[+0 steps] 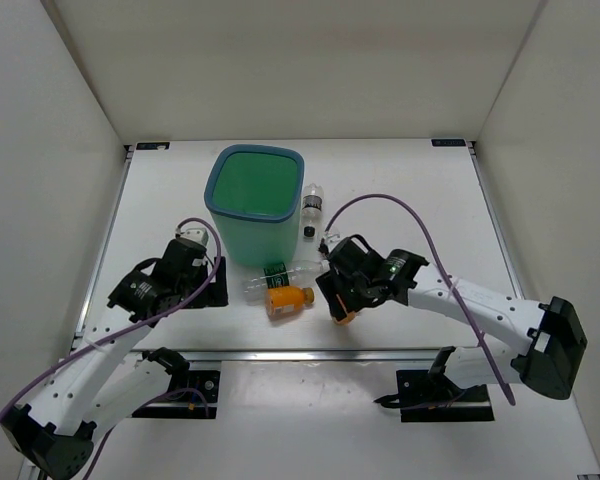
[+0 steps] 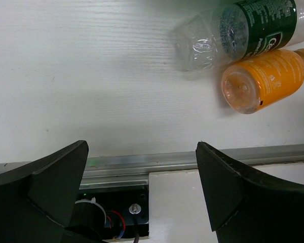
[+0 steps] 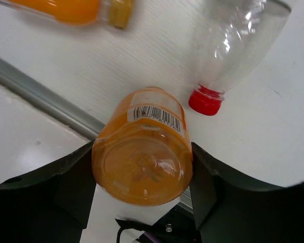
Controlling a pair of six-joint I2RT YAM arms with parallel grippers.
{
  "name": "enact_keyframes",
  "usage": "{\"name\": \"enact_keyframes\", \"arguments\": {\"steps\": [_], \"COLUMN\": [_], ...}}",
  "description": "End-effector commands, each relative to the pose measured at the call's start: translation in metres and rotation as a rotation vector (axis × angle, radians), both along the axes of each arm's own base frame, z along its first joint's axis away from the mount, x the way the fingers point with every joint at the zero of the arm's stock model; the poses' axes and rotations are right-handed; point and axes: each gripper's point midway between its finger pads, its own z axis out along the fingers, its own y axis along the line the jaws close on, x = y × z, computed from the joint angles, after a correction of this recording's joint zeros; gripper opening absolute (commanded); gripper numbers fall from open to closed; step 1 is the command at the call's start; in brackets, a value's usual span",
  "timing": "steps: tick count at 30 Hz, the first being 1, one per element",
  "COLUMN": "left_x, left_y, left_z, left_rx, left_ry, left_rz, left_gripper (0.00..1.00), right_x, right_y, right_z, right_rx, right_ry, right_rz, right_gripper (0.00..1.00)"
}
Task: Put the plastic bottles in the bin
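R gripper (image 3: 142, 172) tight on orange bottle (image 3: 142, 147), L gripper (image 2: 142, 147) wide apart.

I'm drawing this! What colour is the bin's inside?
Green. The bin shows it best in the top external view; its outside is teal-blue.

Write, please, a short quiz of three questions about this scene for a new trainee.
1. True or false: the right gripper is shut on an orange bottle.
2. The cap lying beside that bottle is: A green, B red, C blue.
3. Fill in: the left gripper is ____ and holds nothing.

Key: 1 true; 2 B; 3 open.
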Motion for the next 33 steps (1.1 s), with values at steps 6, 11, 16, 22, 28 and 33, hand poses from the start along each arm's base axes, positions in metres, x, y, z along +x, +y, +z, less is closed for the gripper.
{"name": "enact_keyframes", "arguments": {"steps": [6,11,16,22,28,33], "left_x": [0.002,0.003,0.007,0.014,0.009,-0.002], "left_y": [-0.019,-0.029,-0.035,-0.039,-0.062,-0.099], "left_z": [-0.003,-0.007,-0.001,-0.001,0.0,0.008], "left_rx": [-0.06,-0.086,-0.101,-0.073,-0.084,-0.072], "left_ry": [-0.003,-0.002,-0.024,-0.014,0.012,-0.006], "left_rz": [-0.08,-0.123,-0.138,-0.173,-0.314,-0.517], "left_gripper": [0.99,0.98,0.99,0.98,0.98,0.99], "right_x": [0.032,0.066,0.134,0.211,0.206,0.193], "right_y": [0.088,0.139,0.17,0.164,0.162,0.131], "right_z": [0.198,0.263,0.297,0.272,0.258,0.275], "right_rx": [0.486,0.606,0.651,0.605,0.543,0.556], "right_ry": [-0.248,-0.378,-0.464,-0.48,-0.458,-0.452], "right_rz": [0.202,0.348,0.288,0.106,0.152,0.131], "right_gripper": [0.19,0.2,0.19,0.4,0.89,0.96]}}
